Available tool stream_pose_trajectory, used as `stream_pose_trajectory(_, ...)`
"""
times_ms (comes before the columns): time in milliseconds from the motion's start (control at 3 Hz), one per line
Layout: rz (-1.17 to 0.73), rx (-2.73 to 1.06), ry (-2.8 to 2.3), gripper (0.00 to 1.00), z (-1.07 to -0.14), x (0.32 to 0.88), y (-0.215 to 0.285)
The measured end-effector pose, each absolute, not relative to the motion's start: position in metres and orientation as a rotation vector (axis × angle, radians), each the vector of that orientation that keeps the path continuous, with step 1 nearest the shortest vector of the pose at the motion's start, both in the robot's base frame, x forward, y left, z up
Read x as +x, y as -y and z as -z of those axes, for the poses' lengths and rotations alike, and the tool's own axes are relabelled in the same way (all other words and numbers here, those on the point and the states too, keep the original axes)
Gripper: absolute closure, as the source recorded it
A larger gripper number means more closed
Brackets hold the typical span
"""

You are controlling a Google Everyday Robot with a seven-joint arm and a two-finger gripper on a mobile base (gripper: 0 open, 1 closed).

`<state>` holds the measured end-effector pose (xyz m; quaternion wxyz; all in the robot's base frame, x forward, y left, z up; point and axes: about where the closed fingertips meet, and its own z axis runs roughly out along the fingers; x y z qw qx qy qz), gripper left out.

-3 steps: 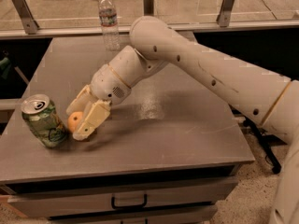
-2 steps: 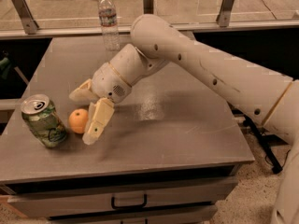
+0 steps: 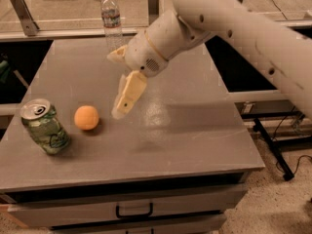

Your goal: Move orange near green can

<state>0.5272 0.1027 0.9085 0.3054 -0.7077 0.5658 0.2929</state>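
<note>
Green can (image 3: 45,126): standing near the front left edge of the grey desk (image 3: 195,130). Orange (image 3: 87,117): resting on the desk just right of the can, apart from it and untouched. Gripper (image 3: 115,86): hanging right of the orange, jaws spread and empty, one finger masking the base of the water bottle (image 3: 111,18); the arm is cut off at the right edge.

Round orange (image 3: 87,117) just beside upright pale green can (image 3: 45,126), not touching, tool (image 3: 115,85) hovering nearby, fingers spread.
</note>
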Motion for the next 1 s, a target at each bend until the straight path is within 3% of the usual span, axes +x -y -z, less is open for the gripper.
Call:
stream_pose_trajectory(667,-0.065,-1.632,-1.651,0.00,-1.057,0.605,0.034)
stream_pose_trajectory(1000,0.000,-1.621,-1.664,0.00,-1.061,0.613,0.050)
